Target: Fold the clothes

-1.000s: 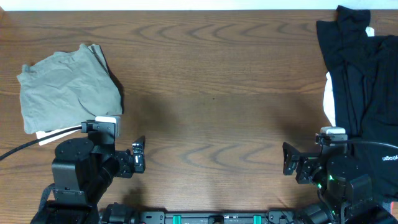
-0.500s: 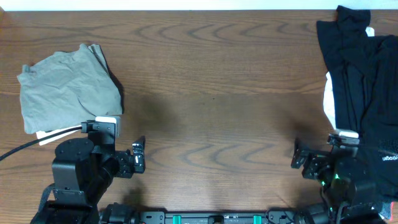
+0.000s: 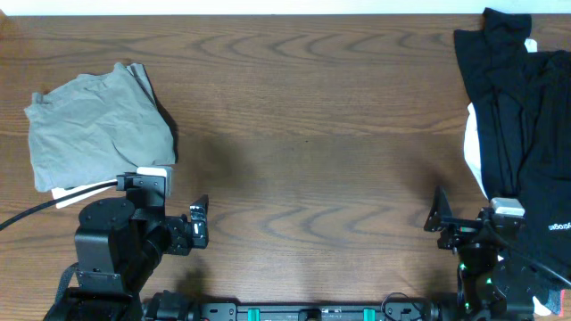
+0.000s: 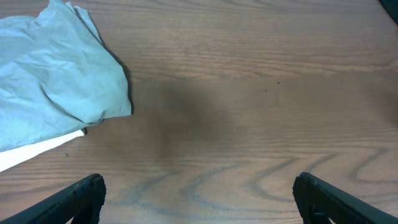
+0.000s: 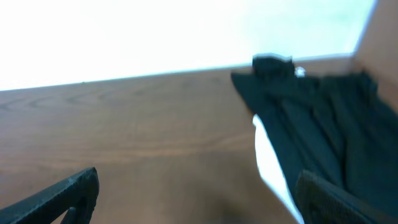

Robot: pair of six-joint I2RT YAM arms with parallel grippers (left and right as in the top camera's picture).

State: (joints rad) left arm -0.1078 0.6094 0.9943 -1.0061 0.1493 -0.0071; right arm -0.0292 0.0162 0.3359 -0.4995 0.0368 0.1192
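The khaki-grey shorts lie folded in a bundle at the table's far left, with a white edge showing under their near side. They also show in the left wrist view at the upper left. My left gripper is open and empty at the near edge, to the right of and nearer than the shorts; its fingertips frame bare wood. My right gripper is open and empty at the near right, tilted up; in its own blurred view it looks across the table.
A pile of black garments lies along the right edge, with a white garment peeking out on its left side. Both show blurred in the right wrist view. The wooden table lies between the two piles.
My right arm has drawn back to the right, its wrist tilting upward. The left arm and the shorts have not moved.
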